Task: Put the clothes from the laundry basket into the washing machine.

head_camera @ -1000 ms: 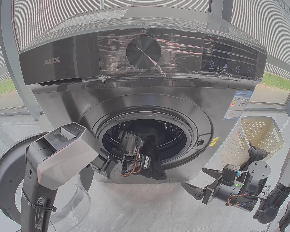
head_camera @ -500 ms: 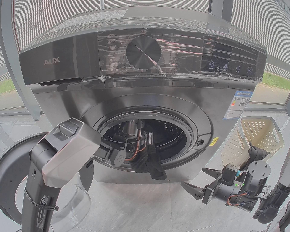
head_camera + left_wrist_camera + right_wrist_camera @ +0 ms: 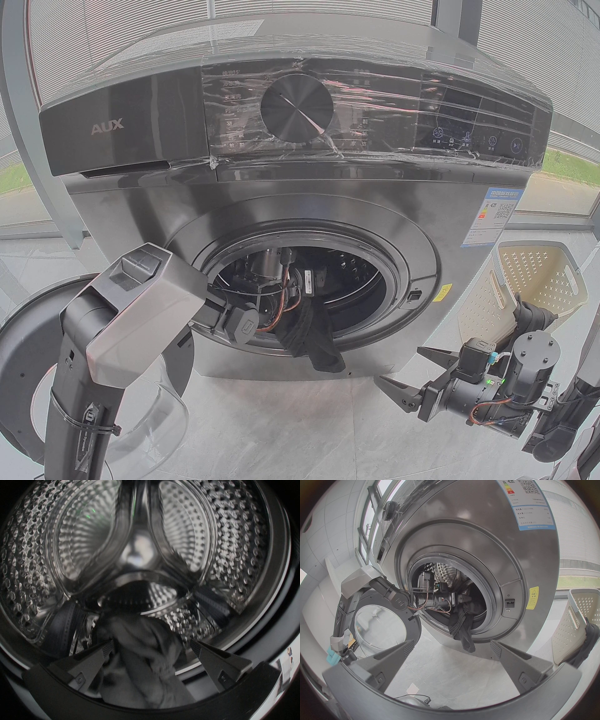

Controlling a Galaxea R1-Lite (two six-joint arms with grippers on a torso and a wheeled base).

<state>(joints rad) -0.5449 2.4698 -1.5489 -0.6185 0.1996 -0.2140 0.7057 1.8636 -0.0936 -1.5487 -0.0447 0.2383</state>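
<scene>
Hovering just inside the mouth of the washing machine (image 3: 156,206), the left gripper (image 3: 151,642) is facing the drum (image 3: 78,542) with its jaws spread and pinching nothing. The dark garment (image 3: 312,337) is lying beneath and between the open fingers. It is draping over the lower edge of the door opening (image 3: 375,325), with one end inside the drum and the other hanging down the front panel outside.

By my reading, the step in hand is getting this piece fully inside, and it is only half done. Doing it well is going to mean closing on the bunched cloth at the lower edge rather than on the part already inside. The gripper should then be carrying it deep toward the back of the drum before letting go, so that the tail is following over the rim. A shallow release is risking the weight outside pulling the garment out.

The right gripper (image 3: 400,366) is hanging low in front of the machine, its jaws also spread and empty, near the laundry basket (image 3: 544,269). Another dark piece (image 3: 531,315) is lying over the basket's near rim.
</scene>
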